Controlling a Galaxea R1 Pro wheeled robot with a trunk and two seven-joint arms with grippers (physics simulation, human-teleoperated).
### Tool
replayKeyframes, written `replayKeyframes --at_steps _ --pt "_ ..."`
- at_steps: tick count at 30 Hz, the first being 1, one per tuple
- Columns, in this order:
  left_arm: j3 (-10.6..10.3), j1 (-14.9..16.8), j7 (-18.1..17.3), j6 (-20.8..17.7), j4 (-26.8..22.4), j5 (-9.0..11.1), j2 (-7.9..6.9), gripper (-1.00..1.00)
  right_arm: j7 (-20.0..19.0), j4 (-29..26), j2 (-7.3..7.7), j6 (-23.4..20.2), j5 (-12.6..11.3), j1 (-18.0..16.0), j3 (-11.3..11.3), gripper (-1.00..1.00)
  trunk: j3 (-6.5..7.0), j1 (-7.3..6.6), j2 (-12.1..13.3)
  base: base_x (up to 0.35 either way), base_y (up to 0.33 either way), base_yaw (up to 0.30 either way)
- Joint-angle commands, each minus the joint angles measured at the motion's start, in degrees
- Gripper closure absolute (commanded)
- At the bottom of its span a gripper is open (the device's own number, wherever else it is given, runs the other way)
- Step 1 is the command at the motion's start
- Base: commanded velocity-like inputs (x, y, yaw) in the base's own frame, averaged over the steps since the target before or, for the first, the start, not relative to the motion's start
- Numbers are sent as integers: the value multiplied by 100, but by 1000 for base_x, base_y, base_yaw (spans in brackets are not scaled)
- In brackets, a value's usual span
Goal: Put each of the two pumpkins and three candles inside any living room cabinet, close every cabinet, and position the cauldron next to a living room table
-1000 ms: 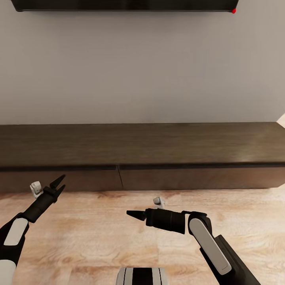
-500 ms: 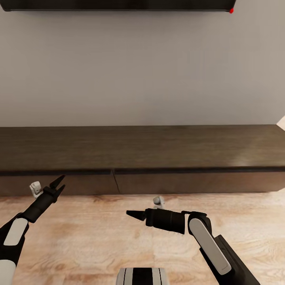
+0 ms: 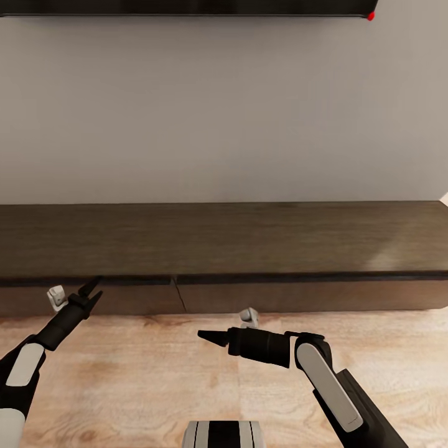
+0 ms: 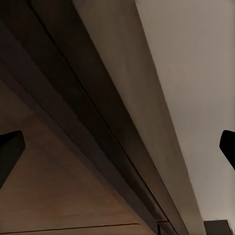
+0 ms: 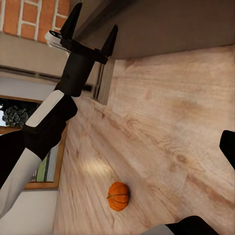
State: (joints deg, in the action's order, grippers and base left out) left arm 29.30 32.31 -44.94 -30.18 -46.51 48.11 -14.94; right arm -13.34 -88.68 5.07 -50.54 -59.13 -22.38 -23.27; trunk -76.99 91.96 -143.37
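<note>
The long dark-brown cabinet (image 3: pixel 249 295) runs along the wall in the head view. Its flat front panels are shut, with a seam left of centre. My left gripper (image 3: pixel 98 287) is open with nothing in it. Its tips sit right in front of the left panel's upper edge, which also crosses the left wrist view as the cabinet (image 4: pixel 98 127). My right gripper (image 3: pixel 202 336) points left, low over the floor, open and empty. The right wrist view looks past the left gripper (image 5: pixel 93 24) and catches one orange pumpkin (image 5: pixel 118 196) lying on the wood floor. The candles, cauldron and table are out of view.
A black wall-mounted screen (image 3: pixel 186 7) with a red light hangs above the cabinet. Light plank floor (image 3: pixel 155 373) lies between me and the cabinet. The brick chimney (image 5: pixel 29 14) and a wood-framed glazed door (image 5: pixel 29 147) appear beyond the left arm.
The whole head view has shifted. The cabinet sits lower and nearer and its seam is further left, so the camera moved. Both arms keep the same pose.
</note>
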Motion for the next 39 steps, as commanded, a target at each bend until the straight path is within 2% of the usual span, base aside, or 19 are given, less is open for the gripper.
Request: replayKeyframes --at_steps 1,29,32,37,39 --pt "6 3 -4 -42 6 31 0 -100 -37 -1 3 -5 36 -3 -2 -100 -4 0 -1 41 0 0" --pt "6 3 -23 -32 20 31 1 -100 -45 -1 12 17 34 -3 -2 -100 -4 0 -1 2 0 0" --pt "6 3 -24 -32 20 35 0 -100 -45 -1 24 17 34 -3 -2 -100 -70 8 -5 0 0 0" --pt "6 3 -24 -35 20 39 0 -100 -45 -1 17 17 34 -3 -2 -100 -70 8 -5 0 0 0" --pt "6 3 -24 -36 20 40 0 -100 -45 -1 15 17 34 -3 -2 -100 -114 13 -8 0 0 0"
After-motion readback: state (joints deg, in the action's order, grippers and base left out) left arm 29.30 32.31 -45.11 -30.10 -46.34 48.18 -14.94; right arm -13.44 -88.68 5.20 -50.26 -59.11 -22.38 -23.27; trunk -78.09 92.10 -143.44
